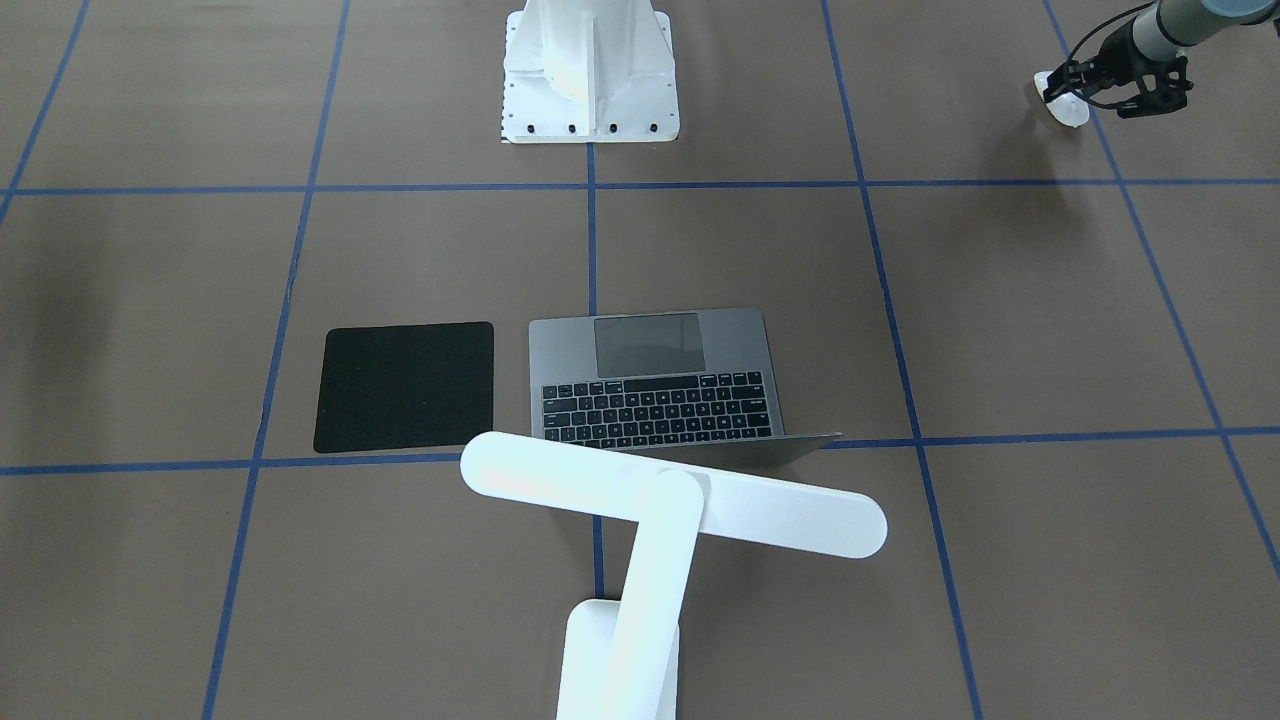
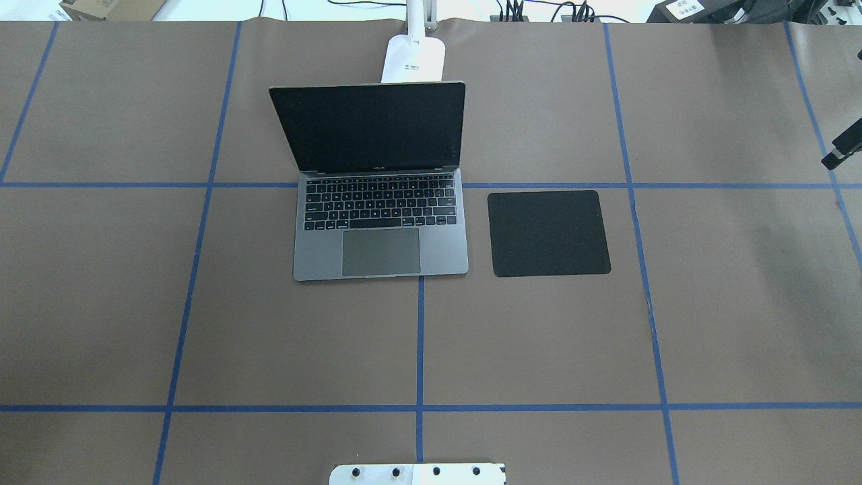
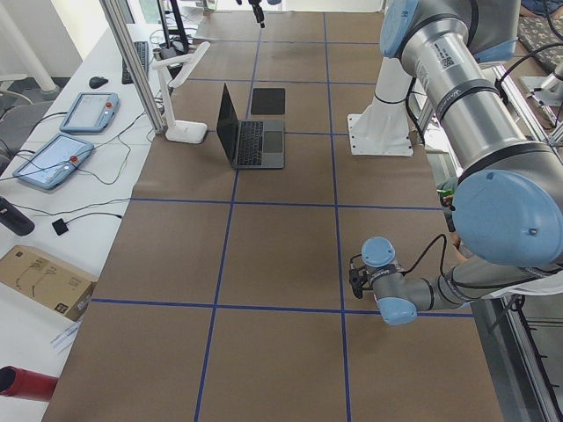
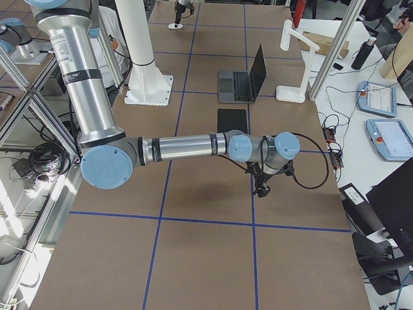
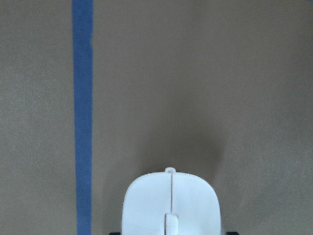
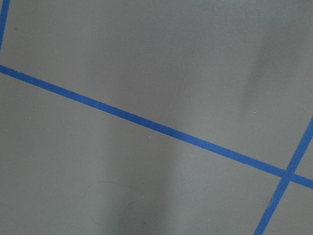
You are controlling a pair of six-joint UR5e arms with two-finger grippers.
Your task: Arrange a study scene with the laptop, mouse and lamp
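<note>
The laptop (image 2: 380,229) stands open at the table's middle, screen dark; it also shows in the front view (image 1: 660,385). The white lamp (image 1: 670,505) stands behind it, its bar head over the lid and its base (image 2: 414,57) at the far edge. The white mouse (image 1: 1070,112) is far out on my left side, low over the table, and fills the bottom centre of the left wrist view (image 5: 171,203). My left gripper (image 1: 1062,95) is closing on the mouse. My right gripper (image 2: 838,153) hangs over bare table on the right; I cannot tell whether it is open or shut.
A flat black square pad (image 2: 549,232) lies just right of the laptop. The white bolted pedestal (image 1: 590,70) stands at the robot's side of the table. Blue tape lines grid the brown tabletop. Tablets and cables lie beyond the far edge (image 3: 53,158).
</note>
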